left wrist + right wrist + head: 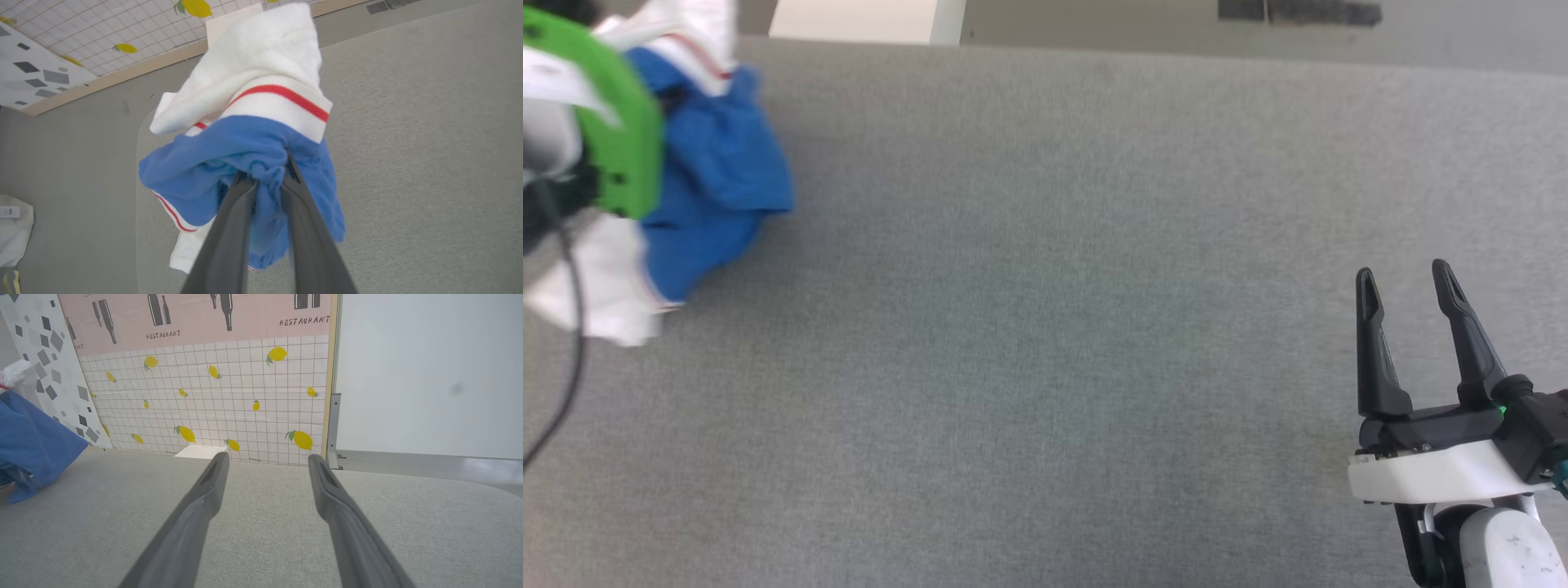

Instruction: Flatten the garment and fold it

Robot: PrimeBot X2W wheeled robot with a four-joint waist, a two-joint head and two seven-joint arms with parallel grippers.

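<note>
Wide grey cloth-covered worktop (1045,367), running across the head view to a rounded far edge. Behind it in the right wrist view, white-tiled wall panel (212,404) dotted with yellow lemons, under a pink band (196,314) printed with dark bottle shapes.

At the far left of the worktop, bunched garment (715,175): blue body, white sleeve, red-and-white trim, gathered up in a lump. Lowest fold touching the surface or not: cannot tell.

Over that lump, left hand (266,173), green bracket (621,139) at the wrist, long dark fingers (229,237) pressed nearly together and pinching a twist of the blue cloth.

Low at the near right, right hand (1403,271), held level over the worktop, fingers (1376,359) pointing away from the body, spread wide, gripping nothing, well apart from the garment.

On the pink band, "RESTAURANT" (304,321) in dark capitals, repeated farther left.
</note>
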